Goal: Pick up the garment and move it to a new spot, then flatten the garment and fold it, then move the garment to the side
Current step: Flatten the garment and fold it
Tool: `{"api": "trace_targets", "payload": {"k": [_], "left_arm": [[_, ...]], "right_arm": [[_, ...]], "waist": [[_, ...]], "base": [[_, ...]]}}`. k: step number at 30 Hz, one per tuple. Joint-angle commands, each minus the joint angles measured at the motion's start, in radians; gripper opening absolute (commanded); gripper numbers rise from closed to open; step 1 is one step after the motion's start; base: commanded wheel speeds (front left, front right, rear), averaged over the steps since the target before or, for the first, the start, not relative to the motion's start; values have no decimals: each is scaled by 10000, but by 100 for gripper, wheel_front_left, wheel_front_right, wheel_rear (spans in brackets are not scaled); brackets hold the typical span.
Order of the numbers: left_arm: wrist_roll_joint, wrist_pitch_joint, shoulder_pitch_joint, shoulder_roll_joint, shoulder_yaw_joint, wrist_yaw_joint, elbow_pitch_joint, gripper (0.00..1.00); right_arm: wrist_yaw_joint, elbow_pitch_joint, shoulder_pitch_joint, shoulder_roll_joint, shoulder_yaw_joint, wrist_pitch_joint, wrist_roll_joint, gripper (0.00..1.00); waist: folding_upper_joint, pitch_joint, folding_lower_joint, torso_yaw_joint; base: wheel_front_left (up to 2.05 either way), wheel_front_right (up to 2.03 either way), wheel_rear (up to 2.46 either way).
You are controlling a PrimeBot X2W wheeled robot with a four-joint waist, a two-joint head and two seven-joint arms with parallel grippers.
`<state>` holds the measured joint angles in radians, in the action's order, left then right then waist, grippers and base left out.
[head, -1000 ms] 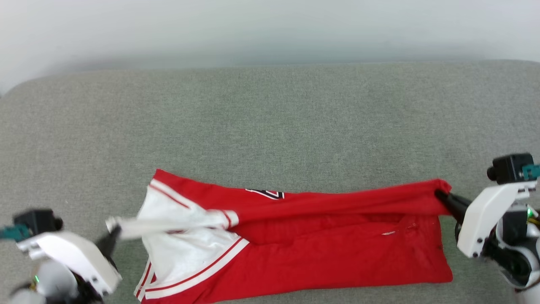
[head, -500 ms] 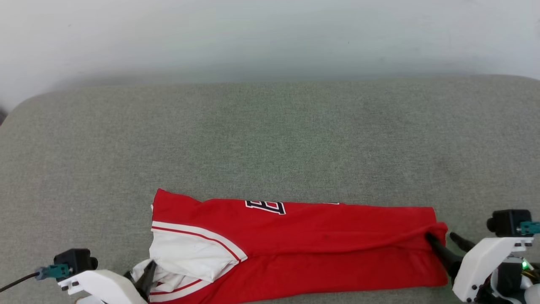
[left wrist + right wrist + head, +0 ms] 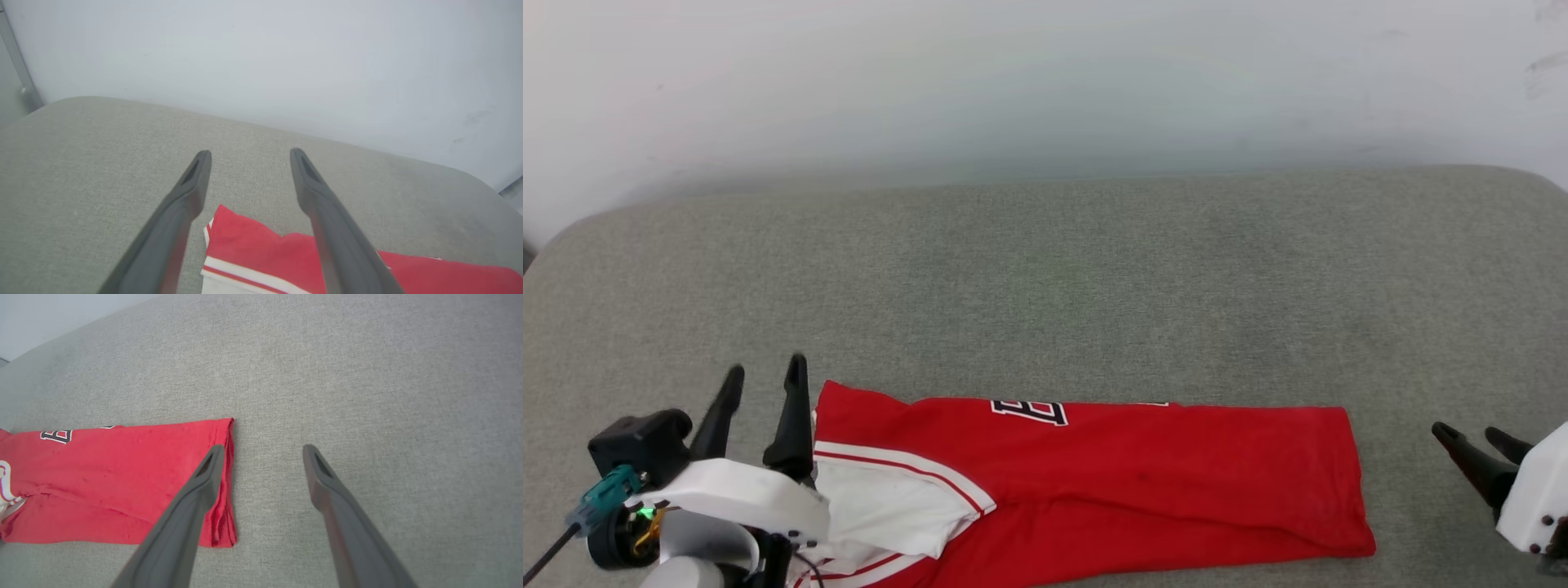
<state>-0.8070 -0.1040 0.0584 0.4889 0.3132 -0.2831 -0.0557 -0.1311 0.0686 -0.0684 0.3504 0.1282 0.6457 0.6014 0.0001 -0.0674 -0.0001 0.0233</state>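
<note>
The red garment (image 3: pixel 1143 482) lies folded into a long strip along the near side of the grey cushion, its white red-striped sleeve (image 3: pixel 886 510) at the left end and part of a black numeral (image 3: pixel 1025 411) on the far edge. My left gripper (image 3: pixel 764 380) stands open just left of the sleeve end, holding nothing; the left wrist view shows the garment's corner (image 3: pixel 245 241) between and below its fingers. My right gripper (image 3: pixel 1474 437) is open, clear of the garment's right hem (image 3: pixel 226 477), which lies beside its left finger (image 3: pixel 192 506).
The grey fabric cushion (image 3: pixel 1045 294) stretches wide beyond the garment. A pale wall (image 3: pixel 1045 82) rises behind its far edge. The cushion's rounded corners show at the far left (image 3: pixel 572 237) and far right (image 3: pixel 1535 180).
Both grippers have let go of the garment and opened; the top fold has been laid down flat. The left gripper rose beside the sleeve, the right drew back. The camera tilted up.
</note>
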Motion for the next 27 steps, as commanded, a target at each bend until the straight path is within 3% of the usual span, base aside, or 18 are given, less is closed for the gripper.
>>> {"api": "trace_targets", "payload": {"k": [1, 5, 10, 24, 25, 26, 27], "left_arm": [[184, -277, 169, -85, -2, -61, -97, 100], [806, -1150, 452, -287, 0, -38, -430, 100], [1593, -1476, 761, -514, 199, 1, -789, 100], [2254, -1469, 1086, -837, 892, 184, -800, 100], [2270, -1460, 1099, -835, 915, 189, -784, 100], [2280, -1457, 1106, -835, 929, 186, -772, 100], [2295, -1443, 1100, -825, 951, 183, -747, 100]], "right_arm": [[6, -120, -151, 21, 128, 291, -8, 100], [8, -447, -330, -86, 557, 1759, -184, 100], [6, -640, -390, -361, 695, 2972, -487, 100], [6, 1035, -514, -1144, -25, 3630, -492, 100], [6, 1191, -476, -1172, -143, 3701, -443, 85], [6, 1300, -436, -1179, -272, 3730, -397, 40], [4, 1363, -426, -1192, -378, 3683, -291, 9]], "waist": [[-1, -26, 1, -47], [-1, -232, 1, -285], [-1, -682, 1, -766], [-1, -1369, 1, -1428], [-1, -1369, 1, -1440], [-1, -1353, 1, -1449], [-1, -1326, 1, -1453]], "base": [[0, 0, 0], [0, 0, 0], [0, 0, 0], [0, 0, 0], [0, 0, 0], [0, 0, 0], [0, 0, 0]]}}
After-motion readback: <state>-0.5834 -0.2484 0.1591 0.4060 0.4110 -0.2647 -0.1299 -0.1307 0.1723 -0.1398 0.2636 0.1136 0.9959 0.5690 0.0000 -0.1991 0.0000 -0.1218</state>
